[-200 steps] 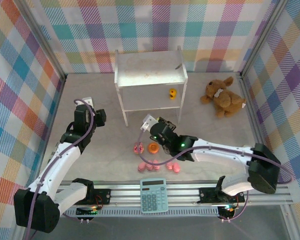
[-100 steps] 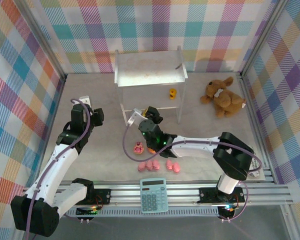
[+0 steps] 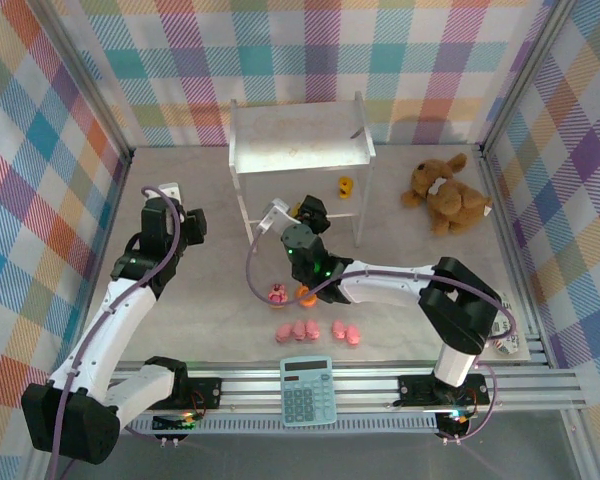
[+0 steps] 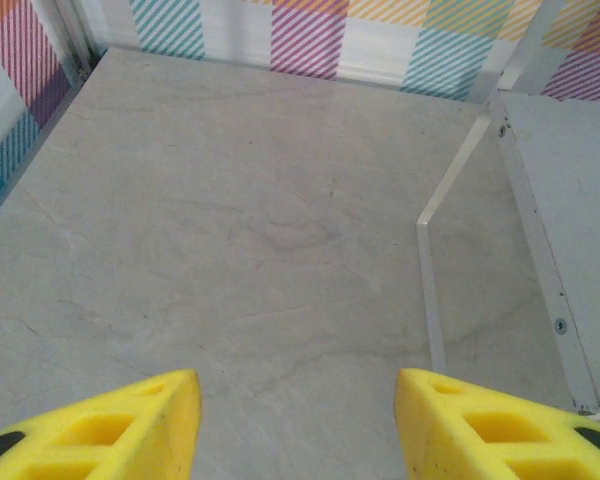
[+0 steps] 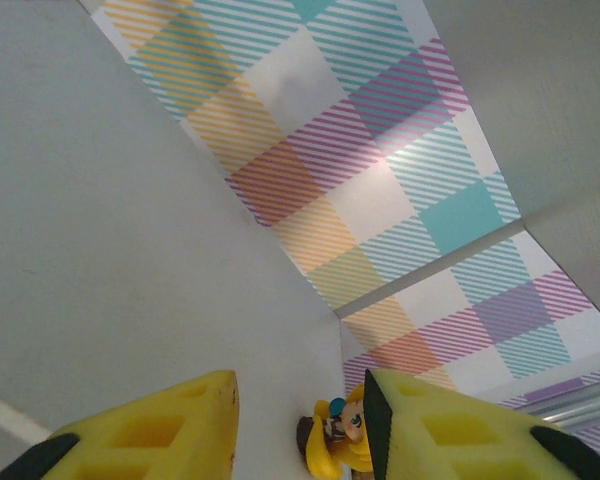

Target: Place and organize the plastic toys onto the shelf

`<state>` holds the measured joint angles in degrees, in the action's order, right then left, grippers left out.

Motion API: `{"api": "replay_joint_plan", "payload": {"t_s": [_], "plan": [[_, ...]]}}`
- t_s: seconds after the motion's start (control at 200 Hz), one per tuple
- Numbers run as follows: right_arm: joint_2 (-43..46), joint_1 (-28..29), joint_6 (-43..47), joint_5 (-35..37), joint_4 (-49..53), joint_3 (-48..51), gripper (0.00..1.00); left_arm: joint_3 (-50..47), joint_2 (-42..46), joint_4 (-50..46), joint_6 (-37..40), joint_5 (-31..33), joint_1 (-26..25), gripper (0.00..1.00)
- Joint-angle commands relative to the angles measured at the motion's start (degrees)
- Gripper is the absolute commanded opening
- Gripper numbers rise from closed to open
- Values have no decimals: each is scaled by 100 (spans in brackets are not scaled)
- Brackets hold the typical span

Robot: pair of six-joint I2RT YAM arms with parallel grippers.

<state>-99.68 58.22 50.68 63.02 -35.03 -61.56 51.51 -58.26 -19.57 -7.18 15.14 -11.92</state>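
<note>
The white shelf (image 3: 300, 150) stands at the back middle. On its lower board sits the yellow duck (image 3: 346, 187). My right gripper (image 3: 310, 210) is at the front of that lower tier, open with nothing in it. In the right wrist view the duck (image 5: 340, 440) shows past the gripper (image 5: 300, 400), close to the right finger. The pink cupcake piece (image 3: 277, 295) and the orange ring (image 3: 304, 294) lie on the table, with several pink pigs (image 3: 300, 330) in a row nearer me. My left gripper (image 3: 190, 220) hovers open over bare table (image 4: 280, 230), left of the shelf leg (image 4: 427, 270).
A brown plush animal (image 3: 445, 193) lies at the right, beside the checked wall. A teal calculator (image 3: 306, 391) rests on the front rail. The right arm stretches low across the table just behind the pigs. Checked walls close in three sides.
My right gripper has swung from above the orange ring back to the shelf's lower tier, and its jaws have widened. The left gripper drifted slightly toward the back.
</note>
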Motion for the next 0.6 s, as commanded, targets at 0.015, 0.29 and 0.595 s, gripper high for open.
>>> {"api": "replay_joint_plan", "payload": {"t_s": [0.015, 0.29, 0.595], "plan": [[-65, -125, 56, 169, -153, -219, 42, 311, -134, -134, 196, 147, 10, 54], [-266, -410, 70, 114, 15, -427, 45, 514, -396, -110, 220, 24, 15, 55], [744, -294, -1337, -189, 1428, 0, 43, 516, -293, -474, 140, -603, 10, 49]]}}
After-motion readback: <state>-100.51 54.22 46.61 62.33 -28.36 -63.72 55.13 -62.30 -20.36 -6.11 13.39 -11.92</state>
